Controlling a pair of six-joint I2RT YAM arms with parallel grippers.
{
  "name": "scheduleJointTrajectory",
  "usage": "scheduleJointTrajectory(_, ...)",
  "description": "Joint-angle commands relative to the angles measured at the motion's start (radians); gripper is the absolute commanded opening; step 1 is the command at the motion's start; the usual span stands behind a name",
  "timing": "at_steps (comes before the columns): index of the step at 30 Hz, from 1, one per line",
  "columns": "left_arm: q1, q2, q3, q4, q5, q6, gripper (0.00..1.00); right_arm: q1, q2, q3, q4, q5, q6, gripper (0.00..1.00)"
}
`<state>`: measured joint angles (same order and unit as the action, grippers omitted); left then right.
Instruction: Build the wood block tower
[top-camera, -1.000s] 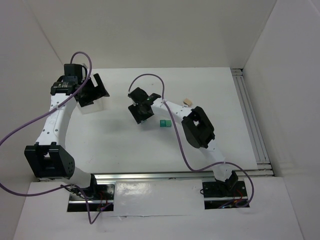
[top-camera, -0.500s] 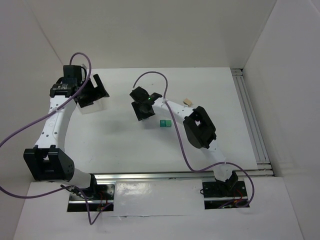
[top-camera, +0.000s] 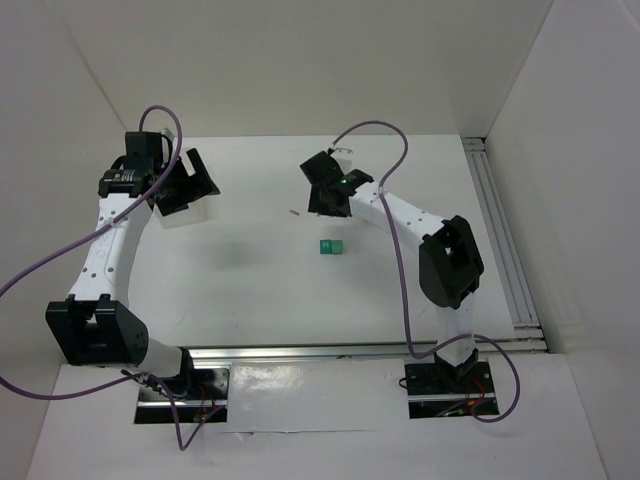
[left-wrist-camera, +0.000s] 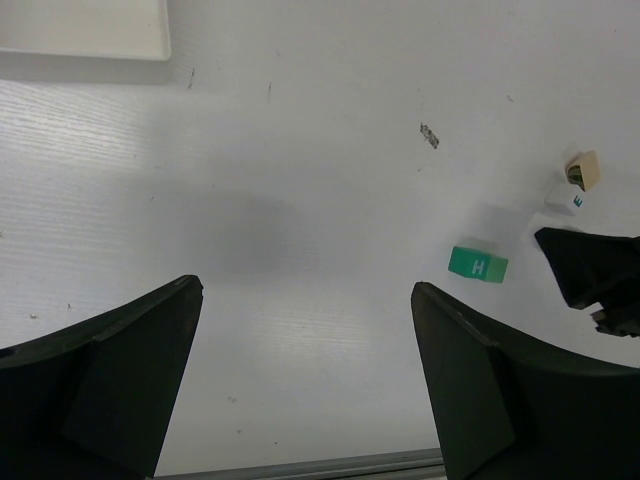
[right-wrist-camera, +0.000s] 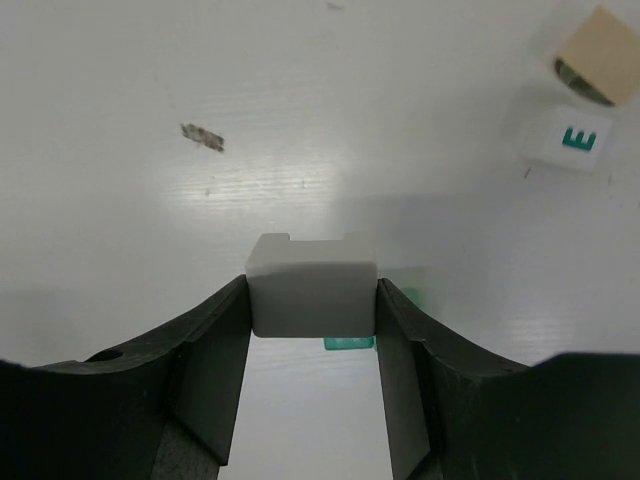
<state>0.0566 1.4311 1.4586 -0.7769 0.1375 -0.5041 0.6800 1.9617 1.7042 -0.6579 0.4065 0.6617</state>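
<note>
My right gripper (right-wrist-camera: 312, 288) is shut on a white block (right-wrist-camera: 310, 272) and holds it high over the table; no mark shows on its visible faces. Straight below it lie two green cubes side by side, which the block mostly covers; they also show in the top view (top-camera: 330, 247) and the left wrist view (left-wrist-camera: 478, 264). To the right, a white cube with a green E (right-wrist-camera: 565, 138) sits against a tan block (right-wrist-camera: 598, 40). In the top view the right gripper (top-camera: 324, 188) hangs behind the green cubes. My left gripper (left-wrist-camera: 305, 300) is open and empty.
A translucent white tray (top-camera: 190, 214) sits at the back left under the left gripper (top-camera: 185, 185). A small dark speck (top-camera: 293, 212) lies on the table. Metal rails run along the right edge (top-camera: 500, 230) and the front edge (top-camera: 350, 352).
The right arm has swung right and toward the back, carrying its gripper from left of the green cubes to above them. It now hides the tan block in the top view. The left arm has not moved.
</note>
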Motion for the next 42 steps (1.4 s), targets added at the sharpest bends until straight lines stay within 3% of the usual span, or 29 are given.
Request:
scheduleJointTrajectory(1, 0.005, -0.021, 0.0, 0.034, 0.02, -0.008, 0.99, 0.01, -0.02, -0.07, -0.063, 0.035, 0.101, 0.46)
scheduleJointTrajectory(42, 0.005, -0.012, -0.018, 0.044, 0.03, -0.008, 0.99, 0.001, -0.017, -0.164, -0.036, -0.083, -0.022, 0.5)
